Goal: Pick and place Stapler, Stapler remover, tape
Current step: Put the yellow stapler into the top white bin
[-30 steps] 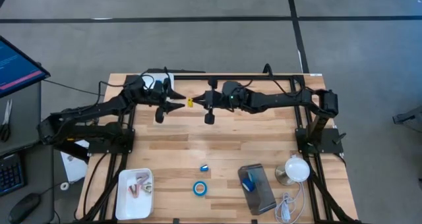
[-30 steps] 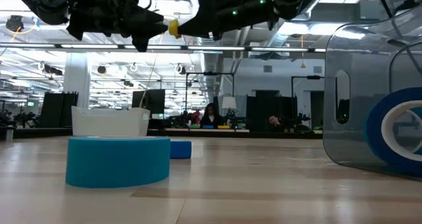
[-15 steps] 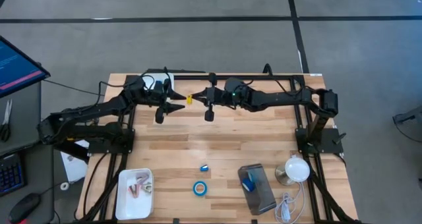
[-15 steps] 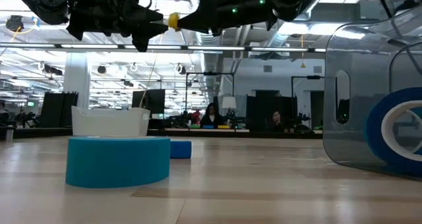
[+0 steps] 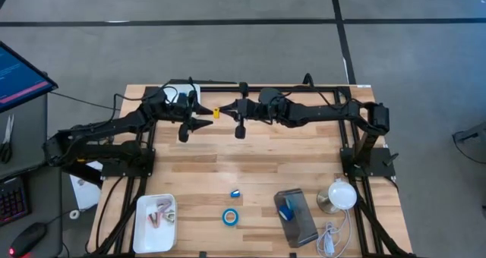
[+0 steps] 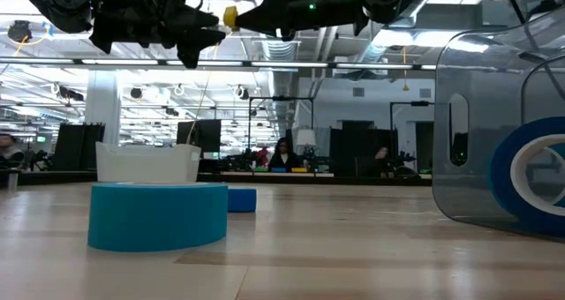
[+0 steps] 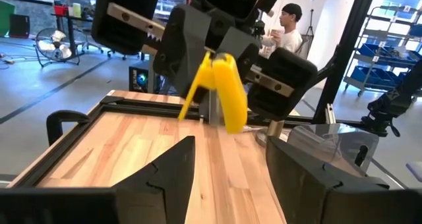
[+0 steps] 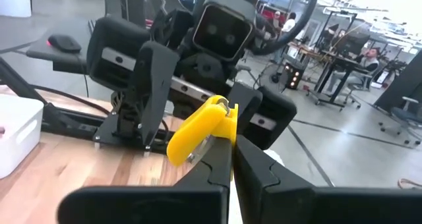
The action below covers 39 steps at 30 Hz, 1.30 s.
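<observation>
The left gripper hangs high over the table's far edge, fingers partly open and empty. Just right of it, the yellow staple remover sits pinched in the right gripper (clamped tight on one end only). If that grip lets go before the left fingers close around it, the remover probably drops to the table.

Above the table's back edge we see the left gripper facing the right gripper, the remover between them. Near the front edge lie a tray at left, two tapes mid-table, and a clear case right.
</observation>
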Available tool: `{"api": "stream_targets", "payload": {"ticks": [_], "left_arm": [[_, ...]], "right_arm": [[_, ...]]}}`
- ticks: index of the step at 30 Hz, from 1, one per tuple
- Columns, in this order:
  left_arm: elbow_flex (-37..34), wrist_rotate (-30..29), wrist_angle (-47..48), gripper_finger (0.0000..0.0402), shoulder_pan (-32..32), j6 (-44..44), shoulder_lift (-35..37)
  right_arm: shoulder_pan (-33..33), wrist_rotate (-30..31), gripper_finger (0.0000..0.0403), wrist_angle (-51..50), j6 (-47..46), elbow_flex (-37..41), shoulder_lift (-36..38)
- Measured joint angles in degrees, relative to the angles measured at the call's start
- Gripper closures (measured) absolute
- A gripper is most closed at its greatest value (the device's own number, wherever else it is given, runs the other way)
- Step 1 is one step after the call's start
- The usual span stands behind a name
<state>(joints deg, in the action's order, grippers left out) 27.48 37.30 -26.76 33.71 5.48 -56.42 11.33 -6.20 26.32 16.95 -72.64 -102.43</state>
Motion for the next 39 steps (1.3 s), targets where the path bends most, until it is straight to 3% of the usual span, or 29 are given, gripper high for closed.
{"api": "stream_targets", "payload": {"ticks": [15, 20, 31, 39], "left_arm": [[0.0, 0.0, -1.6, 0.0225, -3.3, 0.0, 0.0], [0.0, -3.5, -2.1, 0.0225, -4.6, -0.5, 0.0], [0.0, -4.7, -3.4, 0.0225, -4.6, -0.5, -0.1], [0.0, -4.8, -7.8, 0.0249, -5.3, -0.5, -6.1]], "right_arm": [[-0.4, 0.0, 0.0403, -0.1, 0.0, 0.0, 0.0], [-0.8, 0.1, 0.0403, 0.0, -0.3, 0.0, 0.0], [-1.6, 0.0, 0.0403, -0.1, 0.0, 0.0, 0.0], [-1.6, -0.1, 0.0403, 0.0, 0.1, 0.1, 0.0]]}}
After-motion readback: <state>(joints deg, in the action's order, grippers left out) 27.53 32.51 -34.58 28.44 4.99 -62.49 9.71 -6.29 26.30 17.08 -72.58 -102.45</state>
